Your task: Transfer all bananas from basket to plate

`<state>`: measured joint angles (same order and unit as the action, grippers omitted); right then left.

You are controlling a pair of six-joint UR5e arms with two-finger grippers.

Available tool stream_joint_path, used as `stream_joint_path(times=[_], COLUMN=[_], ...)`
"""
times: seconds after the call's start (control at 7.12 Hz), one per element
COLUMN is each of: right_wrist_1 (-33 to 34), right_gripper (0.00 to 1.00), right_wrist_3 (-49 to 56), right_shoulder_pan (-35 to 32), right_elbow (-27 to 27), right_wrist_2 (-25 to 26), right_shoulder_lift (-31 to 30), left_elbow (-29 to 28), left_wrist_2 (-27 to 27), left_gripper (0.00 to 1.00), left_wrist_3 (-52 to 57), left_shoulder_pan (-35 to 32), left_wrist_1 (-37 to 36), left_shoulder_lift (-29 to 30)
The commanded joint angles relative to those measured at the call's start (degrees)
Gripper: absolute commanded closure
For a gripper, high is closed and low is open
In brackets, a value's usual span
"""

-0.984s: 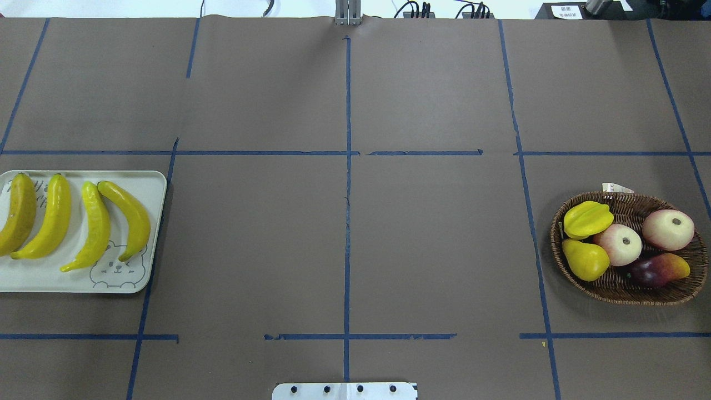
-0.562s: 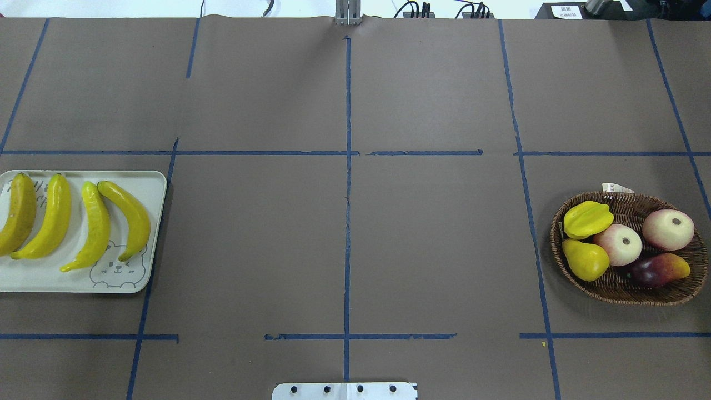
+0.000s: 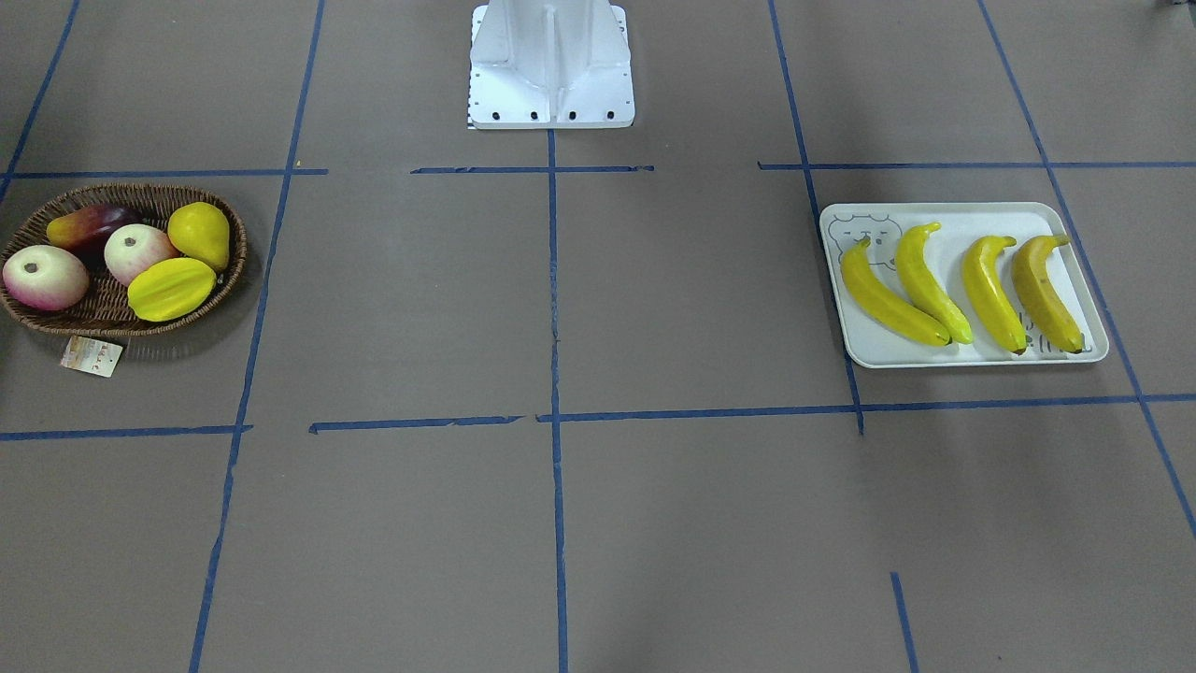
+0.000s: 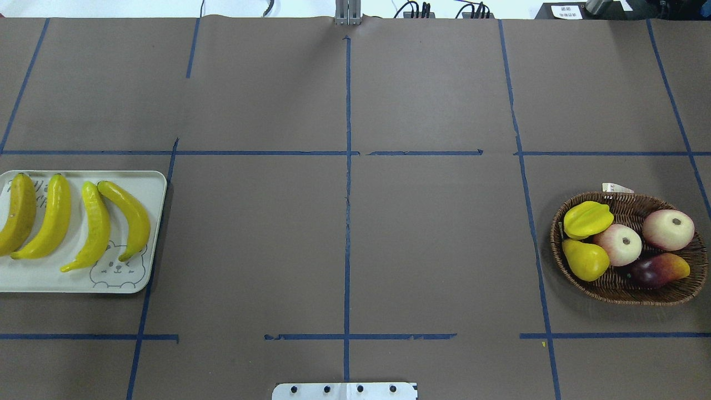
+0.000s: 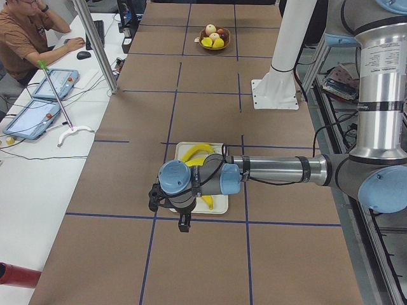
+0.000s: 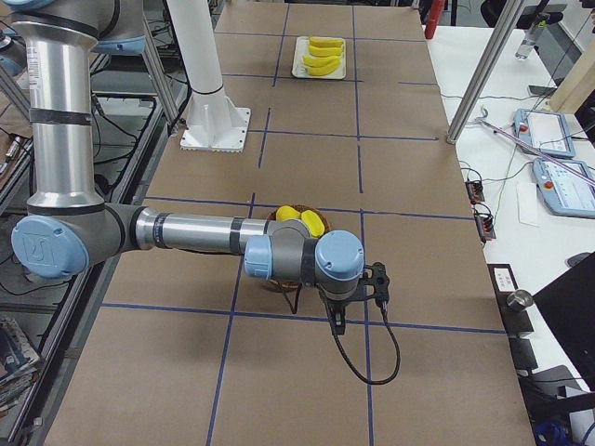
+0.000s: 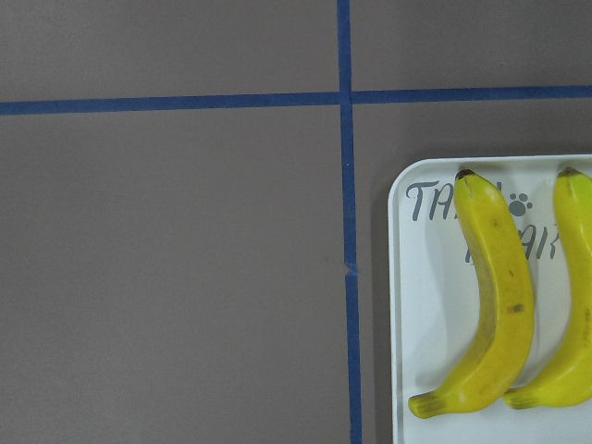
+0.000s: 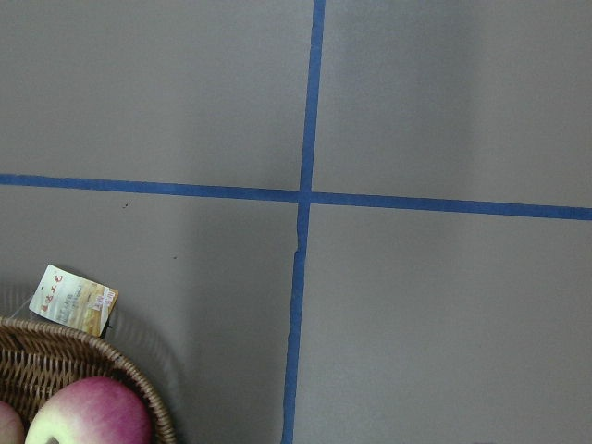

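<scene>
Front-facing view: four bananas (image 3: 989, 290) are lying side by side on the plate (image 3: 934, 353), on the robot's left side of the desk (image 3: 654, 299). The basket (image 3: 93, 322), holding only other fruit (image 3: 173, 288), is sitting well apart on the opposite side, with its paper tag (image 3: 91, 356) lying just outside the rim. Overhead view: the frame is cutting off the plate's left end and part of the outermost banana. Brown desk is stretching between plate and basket. Exterior left view: the left arm (image 5: 273, 170) is hiding most of the plate. The left claw (image 5: 183, 222) is pointing down near the plate's near edge, and whether it is spread or pressed together cannot be told. Exterior right view: the right arm (image 6: 191, 232) is covering most of the basket, and the right claw (image 6: 337, 325) likewise cannot be judged. Left wrist view: only a plate corner and two bananas are showing. Right wrist view: only the basket's rim, the tag, one apple (image 8: 92, 421) and part of a second fruit are showing.
</scene>
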<state>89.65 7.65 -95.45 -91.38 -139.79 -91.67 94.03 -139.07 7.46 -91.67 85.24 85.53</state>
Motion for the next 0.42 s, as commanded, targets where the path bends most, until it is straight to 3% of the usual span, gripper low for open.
stream_joint_path(times=[0.0, 0.28], right_wrist_1=[0.0, 0.0], right_gripper=[0.0, 0.0], right_wrist_3=[0.0, 0.0], right_shoulder_pan=[0.0, 0.0], right_elbow=[-0.02, 0.06], right_wrist_2=[-0.83, -1.18], right_shoulder_lift=[0.0, 0.0], left_elbow=[-0.07, -0.07], left_wrist_2=[-0.24, -0.24], left_gripper=[0.0, 0.0], left_wrist_3=[0.01, 0.01], left_shoulder_pan=[0.0, 0.0], left_wrist_1=[0.01, 0.01], left_shoulder_lift=[-0.01, 0.07])
